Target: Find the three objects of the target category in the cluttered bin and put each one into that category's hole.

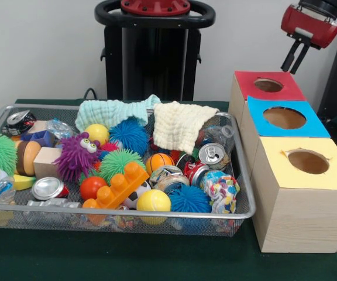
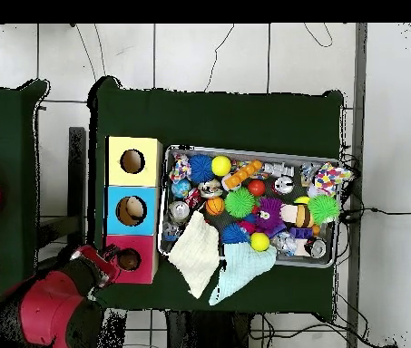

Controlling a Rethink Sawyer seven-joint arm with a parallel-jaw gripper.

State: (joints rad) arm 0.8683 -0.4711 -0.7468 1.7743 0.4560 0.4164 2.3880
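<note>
At the front of the green worktop (image 1: 157,260), the bin (image 1: 157,214) sits just left of three wooden boxes, its near rim crowded with a yellow ball (image 1: 153,201), an orange toy brick (image 1: 117,186), a blue spiky ball (image 1: 189,199) and a crumpled patterned wad (image 1: 221,190). Behind these lie crushed drink cans (image 1: 210,154), a purple fuzzy creature (image 1: 76,155) and green spiky balls (image 1: 117,161). Two cloths, one mint (image 1: 113,111) and one cream (image 1: 180,126), drape over the far rim, probably there to hide things and make the search harder. The boxes stand in a row beside the bin so that each hole is a short carry away: yellow-topped (image 1: 306,170) nearest, then blue-topped (image 1: 284,117), then red-topped (image 1: 268,85). Farthest back, the gripper (image 1: 296,58) hangs above and just behind the red-topped box, its two fingers slightly parted and empty. Nothing from the bin looks lifted out; which category is wanted cannot be told.
</note>
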